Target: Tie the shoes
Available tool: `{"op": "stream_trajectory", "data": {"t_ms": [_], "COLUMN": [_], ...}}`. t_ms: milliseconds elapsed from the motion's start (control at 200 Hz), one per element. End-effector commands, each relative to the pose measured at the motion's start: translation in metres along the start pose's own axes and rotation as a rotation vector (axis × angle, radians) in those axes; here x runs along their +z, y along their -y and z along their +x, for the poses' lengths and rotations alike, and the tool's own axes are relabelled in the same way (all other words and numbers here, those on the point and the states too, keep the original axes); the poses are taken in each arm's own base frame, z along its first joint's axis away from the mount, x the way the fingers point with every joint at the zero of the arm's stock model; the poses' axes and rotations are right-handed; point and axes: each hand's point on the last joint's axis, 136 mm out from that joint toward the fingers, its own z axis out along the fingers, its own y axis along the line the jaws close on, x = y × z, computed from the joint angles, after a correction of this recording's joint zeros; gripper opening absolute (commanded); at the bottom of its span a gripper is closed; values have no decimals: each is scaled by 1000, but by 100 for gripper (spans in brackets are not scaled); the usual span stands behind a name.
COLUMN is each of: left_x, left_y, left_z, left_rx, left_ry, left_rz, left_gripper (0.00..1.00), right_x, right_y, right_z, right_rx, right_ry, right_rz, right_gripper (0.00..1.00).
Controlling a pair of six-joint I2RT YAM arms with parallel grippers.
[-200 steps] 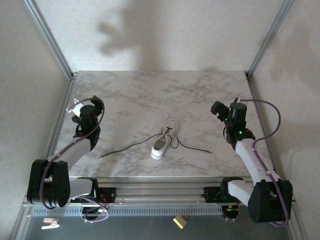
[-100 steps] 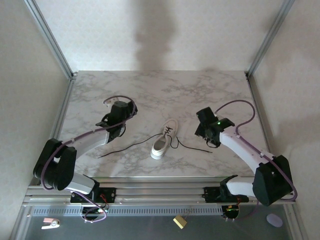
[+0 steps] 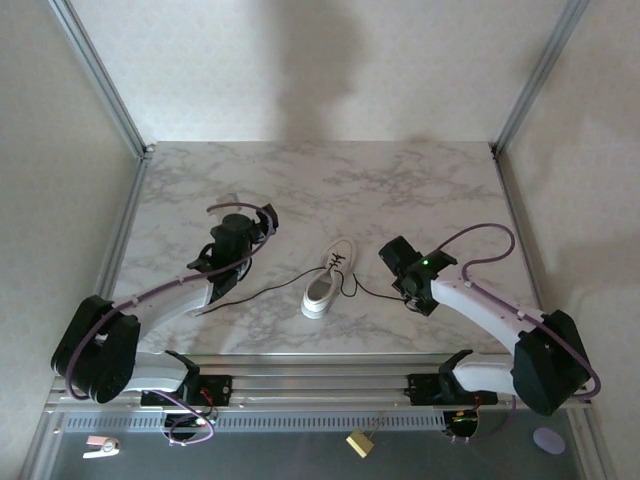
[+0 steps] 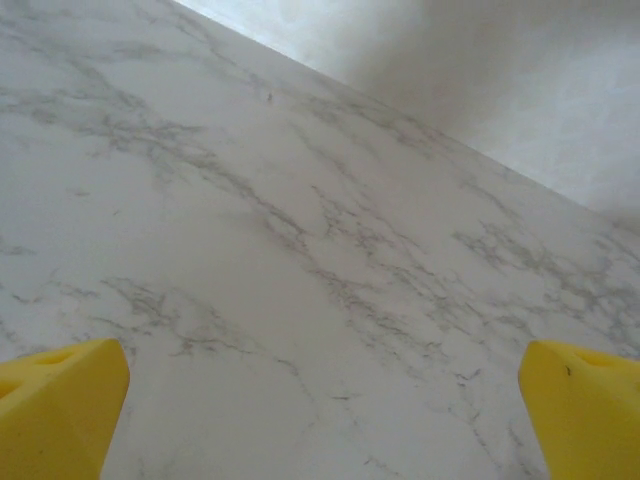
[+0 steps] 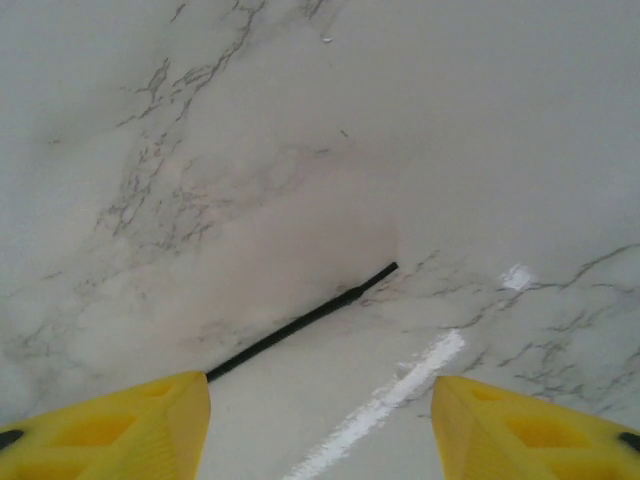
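The shoe (image 3: 329,281), a small white low-top sneaker, lies in the middle of the marble table (image 3: 300,180). One black lace trails left (image 3: 245,298); the other runs right and ends under my right gripper (image 3: 406,278). In the right wrist view the lace end (image 5: 300,322) lies on the marble, running out from beside the left yellow finger (image 5: 130,425). The right gripper (image 5: 320,400) is open, with nothing between its fingers. My left gripper (image 3: 238,242) hovers left of the shoe. In the left wrist view it (image 4: 322,380) is wide open over bare marble.
Pale walls with metal corner posts (image 3: 100,75) enclose the table on three sides. A white streak (image 5: 400,390) marks the marble between the right fingers. The rail (image 3: 320,385) with the arm bases runs along the near edge.
Both arms have swung in from the table's sides toward the shoe. The right gripper has come down over the right lace's end, and its jaws have narrowed somewhat.
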Motion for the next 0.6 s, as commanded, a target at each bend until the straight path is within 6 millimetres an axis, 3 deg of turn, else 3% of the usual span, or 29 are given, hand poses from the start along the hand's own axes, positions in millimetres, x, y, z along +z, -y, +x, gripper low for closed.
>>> {"op": "stream_trajectory", "data": {"t_ms": [0, 250, 596], "left_x": [-3, 0, 2], "left_y": [15, 26, 31], "left_z": [-9, 2, 7], "left_rx": [16, 30, 45], "left_ry": [12, -44, -68], "left_rz": [63, 117, 138], "left_gripper": [100, 99, 99], "right_x": [14, 37, 62], "right_y": [-1, -9, 2], "right_z": [0, 11, 17], "right_rx": [73, 100, 129], "right_ry": [7, -56, -105], "right_rz": [24, 59, 106], "right_gripper": [58, 54, 52]}}
